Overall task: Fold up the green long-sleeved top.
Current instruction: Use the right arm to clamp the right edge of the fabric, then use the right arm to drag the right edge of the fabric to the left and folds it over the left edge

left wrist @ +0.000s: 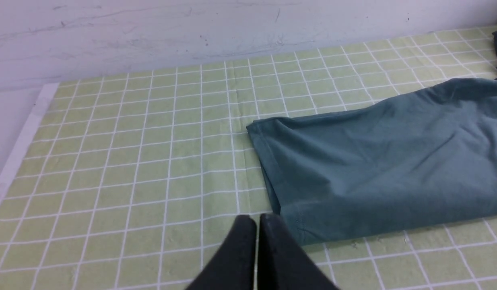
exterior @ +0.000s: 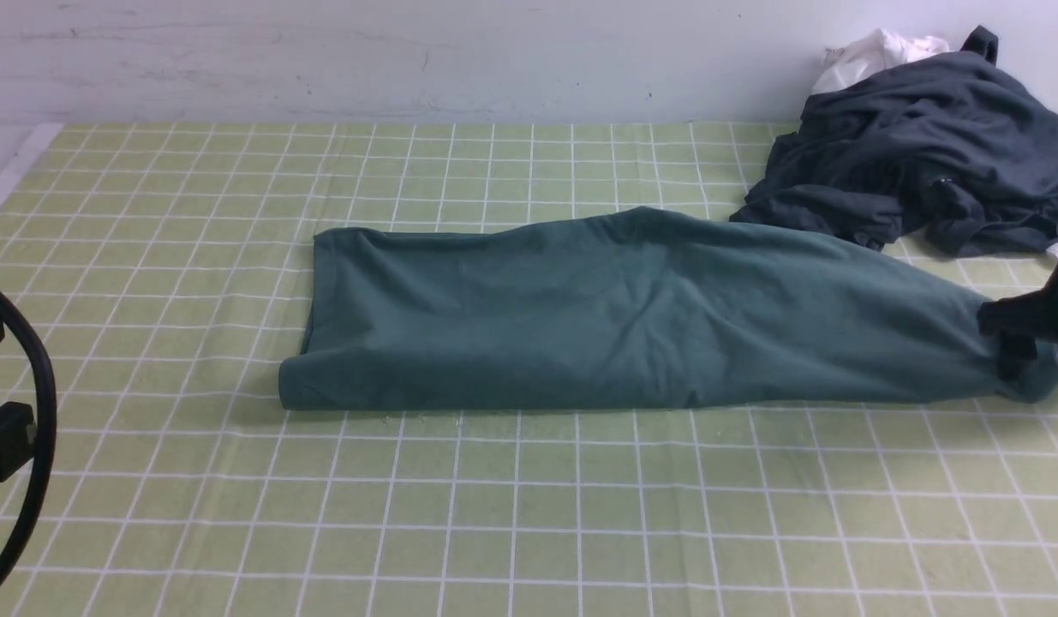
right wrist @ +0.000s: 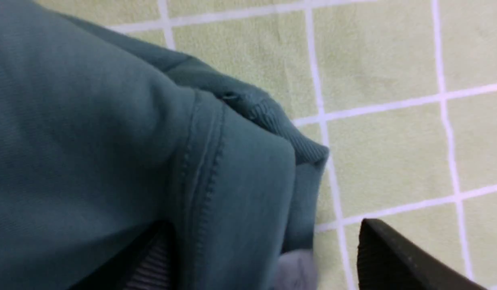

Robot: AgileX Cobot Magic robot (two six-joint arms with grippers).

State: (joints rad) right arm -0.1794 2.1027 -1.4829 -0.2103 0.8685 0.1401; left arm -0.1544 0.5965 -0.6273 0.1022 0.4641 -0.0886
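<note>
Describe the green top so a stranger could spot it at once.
On the gridded table, a long strip of cloth runs from left of centre to the right edge. That is the top: muted green, lying flatter than the bunched charcoal garment behind its right end.

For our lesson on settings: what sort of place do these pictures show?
Probably a robot test bench: robot grippers above a grid-patterned surface, a green top laid on it and a plain pale wall behind.

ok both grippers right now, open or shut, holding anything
Left gripper: closed, holding nothing.
Right gripper: open, jaws apart around the green top's edge, not clamped on it.
</note>
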